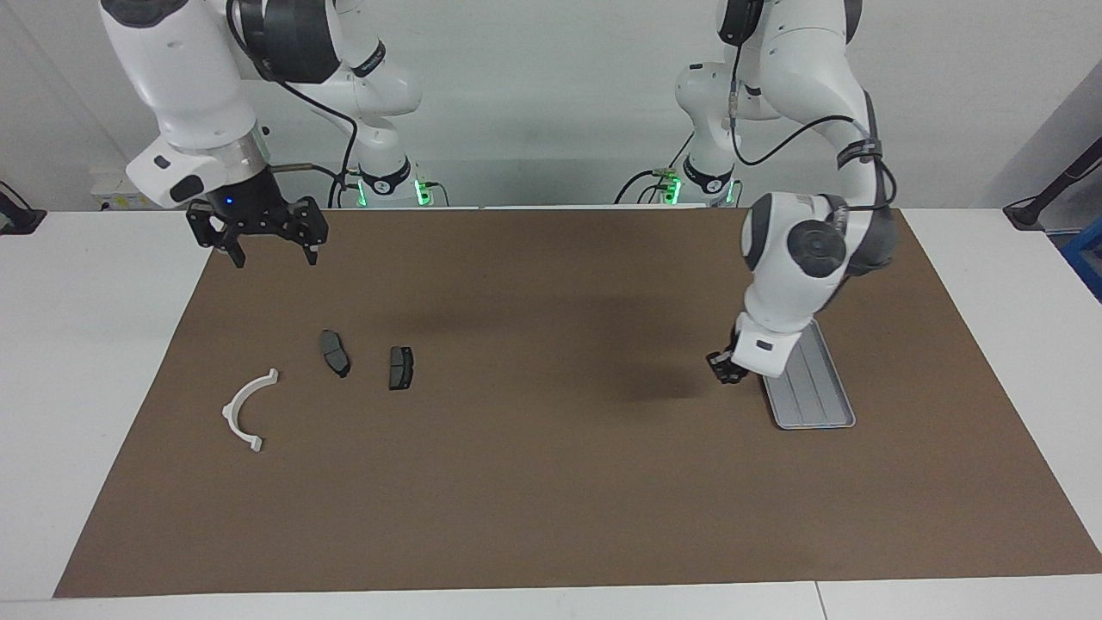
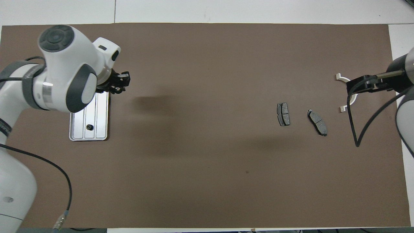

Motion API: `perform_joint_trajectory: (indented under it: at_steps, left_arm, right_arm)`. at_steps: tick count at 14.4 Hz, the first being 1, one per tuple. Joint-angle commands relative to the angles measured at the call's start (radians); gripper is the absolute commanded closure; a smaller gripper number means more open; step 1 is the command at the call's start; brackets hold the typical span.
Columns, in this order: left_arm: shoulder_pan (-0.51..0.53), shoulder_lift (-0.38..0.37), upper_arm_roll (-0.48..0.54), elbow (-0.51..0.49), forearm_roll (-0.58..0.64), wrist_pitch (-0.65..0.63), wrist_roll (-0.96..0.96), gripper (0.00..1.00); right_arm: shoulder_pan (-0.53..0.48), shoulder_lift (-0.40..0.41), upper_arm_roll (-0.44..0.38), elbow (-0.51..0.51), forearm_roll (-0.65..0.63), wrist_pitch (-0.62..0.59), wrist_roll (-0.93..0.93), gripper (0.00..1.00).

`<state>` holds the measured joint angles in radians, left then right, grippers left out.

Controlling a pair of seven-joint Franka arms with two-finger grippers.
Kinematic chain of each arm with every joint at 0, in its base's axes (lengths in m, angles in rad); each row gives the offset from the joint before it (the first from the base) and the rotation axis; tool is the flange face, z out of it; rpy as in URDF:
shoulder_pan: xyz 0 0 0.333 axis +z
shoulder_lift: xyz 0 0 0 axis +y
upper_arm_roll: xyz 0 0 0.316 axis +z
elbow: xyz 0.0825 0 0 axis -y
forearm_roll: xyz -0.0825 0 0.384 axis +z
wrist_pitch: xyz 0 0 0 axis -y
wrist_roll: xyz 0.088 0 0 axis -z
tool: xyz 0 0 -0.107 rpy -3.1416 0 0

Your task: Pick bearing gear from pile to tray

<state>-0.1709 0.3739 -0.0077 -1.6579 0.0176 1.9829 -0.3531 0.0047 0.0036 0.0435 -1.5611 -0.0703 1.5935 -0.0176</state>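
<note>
The silver tray (image 1: 814,392) (image 2: 97,110) lies at the left arm's end of the mat, and a small black bearing gear (image 2: 88,127) sits in it near its robot-side end. My left gripper (image 1: 727,368) (image 2: 120,83) hangs part-open above the mat, just beside the tray's long edge. I cannot make out whether a tiny dark piece sits between its tips. What shows of the pile is two dark brake pads (image 1: 336,353) (image 1: 400,368) (image 2: 283,114) (image 2: 317,118) and a white bracket (image 1: 245,409) (image 2: 342,109). My right gripper (image 1: 275,257) (image 2: 360,86) is open, empty and raised high.
A brown mat (image 1: 551,482) covers most of the white table (image 1: 86,344). The right arm's black cable (image 2: 355,129) loops down over the mat beside the bracket. In the overhead view the right gripper covers part of the bracket.
</note>
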Motion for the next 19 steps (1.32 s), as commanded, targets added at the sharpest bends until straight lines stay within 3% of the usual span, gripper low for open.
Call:
perform_joint_trajectory:
  at_steps: [1,4,13,14,15,16,19]
  left_arm:
    - [0.103,-0.013,-0.014,-0.049,0.002,0.025,0.225,0.95]
    - [0.178,-0.013,-0.014,-0.158,-0.001,0.141,0.391,0.95]
    - [0.186,-0.032,-0.014,-0.286,-0.005,0.292,0.398,0.89]
    - [0.186,-0.033,-0.014,-0.283,-0.005,0.284,0.399,0.72]
    - [0.186,-0.033,-0.014,-0.272,-0.005,0.269,0.399,0.13]
    - [0.185,-0.044,-0.014,-0.257,-0.005,0.234,0.398,0.0]
    - [0.188,-0.145,-0.014,-0.2,-0.007,0.087,0.396,0.0]
  right_arm:
    - [0.006,-0.077,-0.005,-0.042,0.029,-0.029,-0.007,0.0]
    - [0.005,-0.077,-0.017,-0.039,0.09,-0.047,0.05,0.0]
    - [0.011,-0.057,-0.016,-0.062,0.127,-0.026,0.097,0.0]
    - [0.011,-0.059,-0.016,-0.065,0.129,-0.027,0.097,0.0]
    - [0.011,-0.059,-0.016,-0.063,0.129,-0.03,0.097,0.0]
    - [0.011,-0.059,-0.017,-0.063,0.127,-0.029,0.094,0.0]
    - [0.002,-0.057,-0.017,-0.063,0.115,-0.023,0.093,0.0]
